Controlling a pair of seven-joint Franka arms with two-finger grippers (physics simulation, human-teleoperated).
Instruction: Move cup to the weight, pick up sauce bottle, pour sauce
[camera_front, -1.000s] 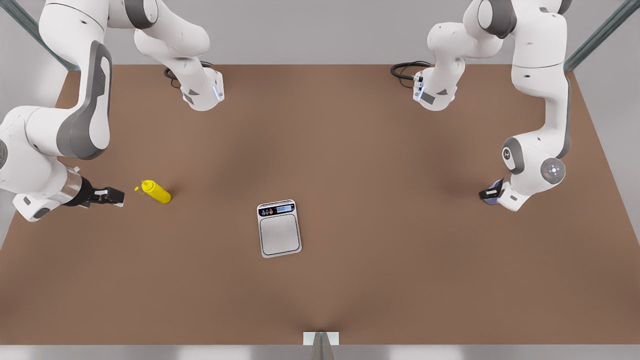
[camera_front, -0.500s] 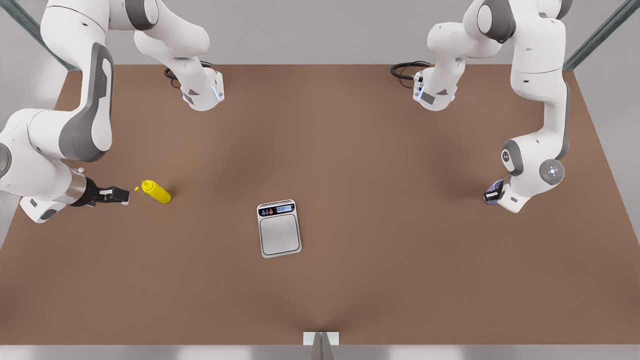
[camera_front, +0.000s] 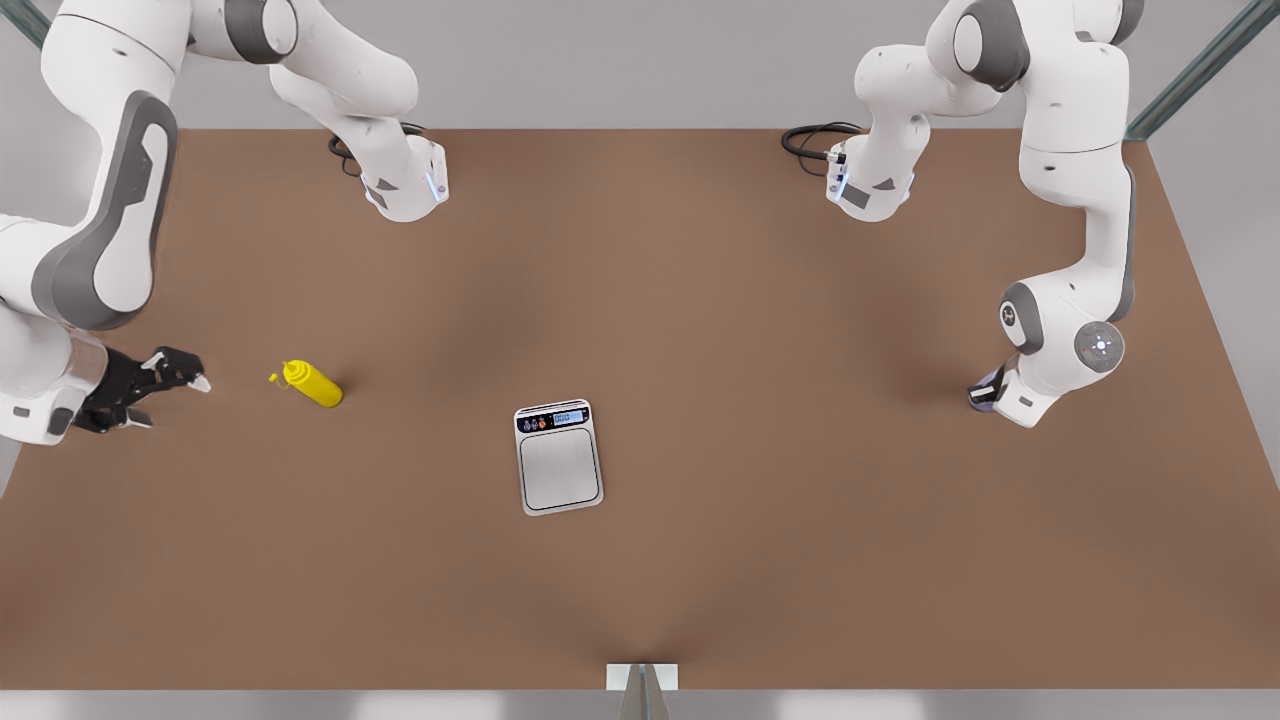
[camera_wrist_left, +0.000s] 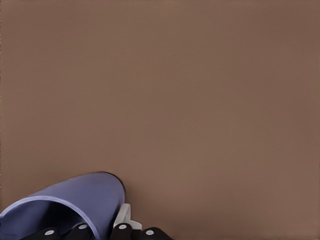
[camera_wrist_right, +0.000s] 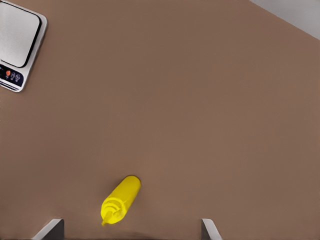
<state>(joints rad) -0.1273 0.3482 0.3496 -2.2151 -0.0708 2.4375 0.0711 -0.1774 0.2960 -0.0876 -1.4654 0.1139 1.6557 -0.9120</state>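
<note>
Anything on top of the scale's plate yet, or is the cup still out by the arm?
The weight's plate is bare, nothing on it. The cup sits at the left pincer by the front view's right, largely covered by the arm there. The open right pincer is beside the sauce bottle.

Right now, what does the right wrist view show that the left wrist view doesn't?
Right wrist view, not left: the yellow sauce bottle between the open right gripper's fingertips, which are clear of it, and a corner of the kitchen scale.
Left wrist view, not right: the lavender-blue cup, with the left gripper at its rim.
Both: the bare brown table.
</note>
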